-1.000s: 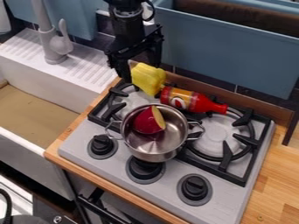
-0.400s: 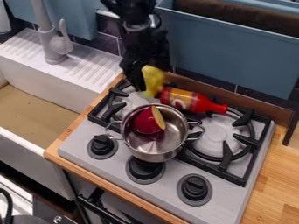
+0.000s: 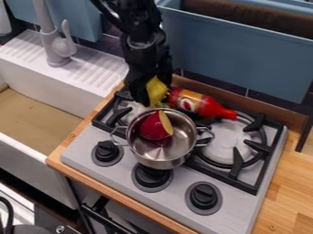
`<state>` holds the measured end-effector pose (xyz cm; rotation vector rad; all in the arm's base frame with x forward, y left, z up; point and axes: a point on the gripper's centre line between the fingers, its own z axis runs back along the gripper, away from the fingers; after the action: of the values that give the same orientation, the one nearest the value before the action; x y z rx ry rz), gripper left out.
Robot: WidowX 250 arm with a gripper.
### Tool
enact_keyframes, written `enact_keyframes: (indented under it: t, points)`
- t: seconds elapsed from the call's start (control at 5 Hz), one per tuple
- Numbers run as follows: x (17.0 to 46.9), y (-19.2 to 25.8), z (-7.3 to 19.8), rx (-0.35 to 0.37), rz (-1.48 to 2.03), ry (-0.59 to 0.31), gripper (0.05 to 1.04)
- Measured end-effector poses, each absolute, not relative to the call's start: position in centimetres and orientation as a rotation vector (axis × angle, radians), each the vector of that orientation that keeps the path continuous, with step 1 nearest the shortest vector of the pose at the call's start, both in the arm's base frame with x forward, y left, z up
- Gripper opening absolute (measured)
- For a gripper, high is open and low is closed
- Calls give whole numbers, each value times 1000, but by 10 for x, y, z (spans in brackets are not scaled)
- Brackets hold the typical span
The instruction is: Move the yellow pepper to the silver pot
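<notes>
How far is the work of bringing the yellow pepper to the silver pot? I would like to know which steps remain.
Done: the hand has reached the pepper, by the pot's far rim.
In progress: the grasping stage; I cannot tell whether the pepper is gripped yet, or how firmly.
Left: the pepper is outside the pot, so it must go in, beside the red piece, and be released.

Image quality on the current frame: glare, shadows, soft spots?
Camera view: arm nearly solid black, little detail; glints inside the silver pot; dark shade under the counter edge at lower left; bottle and yellow pepper a bit soft, small print on the bottle hard to make out.
</notes>
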<state>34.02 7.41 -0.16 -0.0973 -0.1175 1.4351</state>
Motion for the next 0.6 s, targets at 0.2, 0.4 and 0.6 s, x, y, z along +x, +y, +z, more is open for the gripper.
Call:
enact_keyframes:
  t: [0.2,0.4,0.6]
  points:
    - [346,77,0,-79,1431,-112,1002]
    - [349,79,1,-63,1426,-116,958]
    - [350,80,3,-52,1429,-116,815]
